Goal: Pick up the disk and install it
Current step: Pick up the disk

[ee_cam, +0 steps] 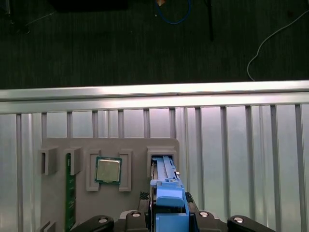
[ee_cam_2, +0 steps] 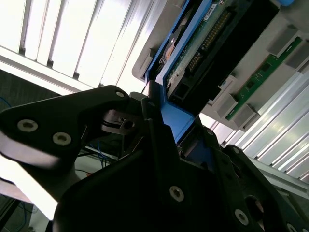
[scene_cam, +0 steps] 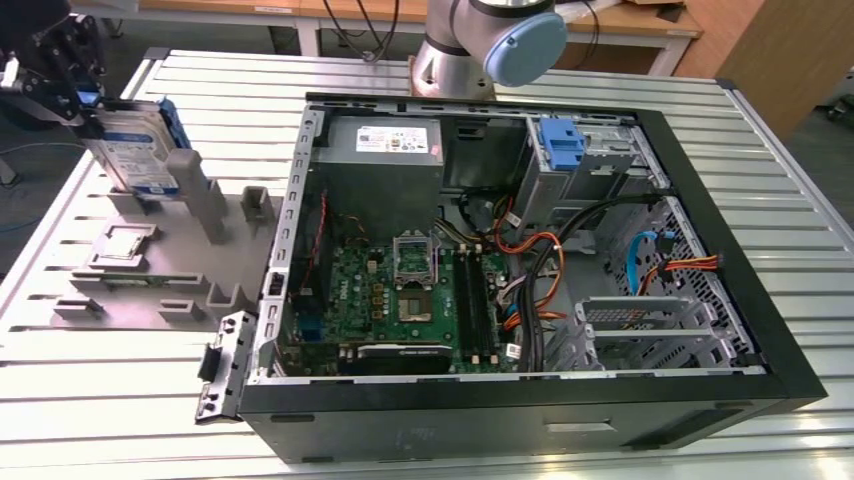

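The disk (scene_cam: 134,150) is a silver drive with a white-and-blue label in a blue bracket. It stands on edge at the far left of the exterior view, its lower end at a slot of the grey holder (scene_cam: 147,262). My gripper (scene_cam: 91,112) is above it, shut on its upper end. In the second wrist view the black fingers (ee_cam_2: 145,145) clamp the blue bracket, and the disk (ee_cam_2: 203,43) shows its green circuit side. In the first wrist view the disk's blue edge (ee_cam: 166,181) runs from the gripper (ee_cam: 169,215) down into the holder's slot.
An open computer case (scene_cam: 747,300) lies on the slatted table, right of the holder, with a blue bracket (scene_cam: 563,145) in its drive bay. The holder also carries a square silver chip (ee_cam: 108,170) and a green memory stick (ee_cam: 70,193). The arm's base (scene_cam: 487,45) stands behind the case.
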Controlling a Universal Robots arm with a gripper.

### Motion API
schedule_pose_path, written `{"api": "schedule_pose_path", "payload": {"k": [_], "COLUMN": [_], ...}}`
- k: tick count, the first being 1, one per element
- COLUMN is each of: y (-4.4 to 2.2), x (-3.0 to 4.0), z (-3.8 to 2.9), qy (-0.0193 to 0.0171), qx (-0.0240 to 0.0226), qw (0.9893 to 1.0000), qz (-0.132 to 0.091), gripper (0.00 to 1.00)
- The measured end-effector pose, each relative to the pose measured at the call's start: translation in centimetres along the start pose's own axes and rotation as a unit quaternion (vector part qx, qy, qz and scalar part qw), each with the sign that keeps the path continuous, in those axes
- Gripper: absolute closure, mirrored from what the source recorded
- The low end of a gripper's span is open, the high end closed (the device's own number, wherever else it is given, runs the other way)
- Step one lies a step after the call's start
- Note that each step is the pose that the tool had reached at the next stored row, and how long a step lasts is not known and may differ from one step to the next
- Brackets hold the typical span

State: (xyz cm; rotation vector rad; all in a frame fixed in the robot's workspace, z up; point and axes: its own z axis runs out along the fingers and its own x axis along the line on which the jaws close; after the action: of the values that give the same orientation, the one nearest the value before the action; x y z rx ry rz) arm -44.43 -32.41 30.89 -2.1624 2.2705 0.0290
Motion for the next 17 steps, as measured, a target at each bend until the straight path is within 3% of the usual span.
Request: {"api": "schedule_pose_path", "payload": {"k": [17], "y": [0.01], "x": [-0.01], "z": [-0.47], "qy": [0.0000], "qx": [0.0000], "qw": [1.0000], "qz": [0.000], "gripper": [0.64]}}
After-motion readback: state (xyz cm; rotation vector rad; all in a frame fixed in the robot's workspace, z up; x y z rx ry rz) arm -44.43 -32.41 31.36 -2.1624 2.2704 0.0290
